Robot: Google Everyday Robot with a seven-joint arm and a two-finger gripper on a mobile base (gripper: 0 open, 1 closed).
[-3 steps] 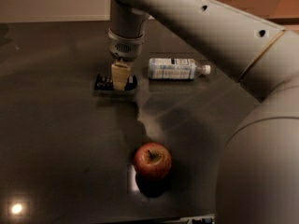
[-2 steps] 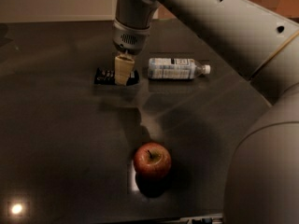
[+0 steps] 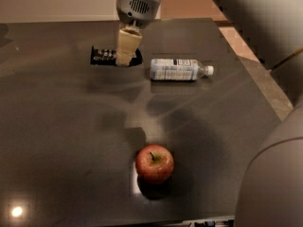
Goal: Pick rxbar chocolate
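Observation:
The rxbar chocolate [image 3: 105, 56] is a small flat black bar with white print, at the back left of the dark table [image 3: 71, 126]. My gripper [image 3: 127, 48] comes down from above and is shut on the bar's right part. It holds the bar level, a little above the table, with a dim shadow beneath it. The right end of the bar shows to the right of the cream fingers [image 3: 128, 44].
A clear plastic bottle with a white label [image 3: 177, 69] lies on its side just right of the bar. A red apple [image 3: 154, 163] stands near the front edge. My arm's pale shell [image 3: 272, 174] fills the right foreground. The table's right edge runs diagonally.
The gripper has risen, and the bar has come up with it off the table and looks larger. The bottle and the apple have not moved.

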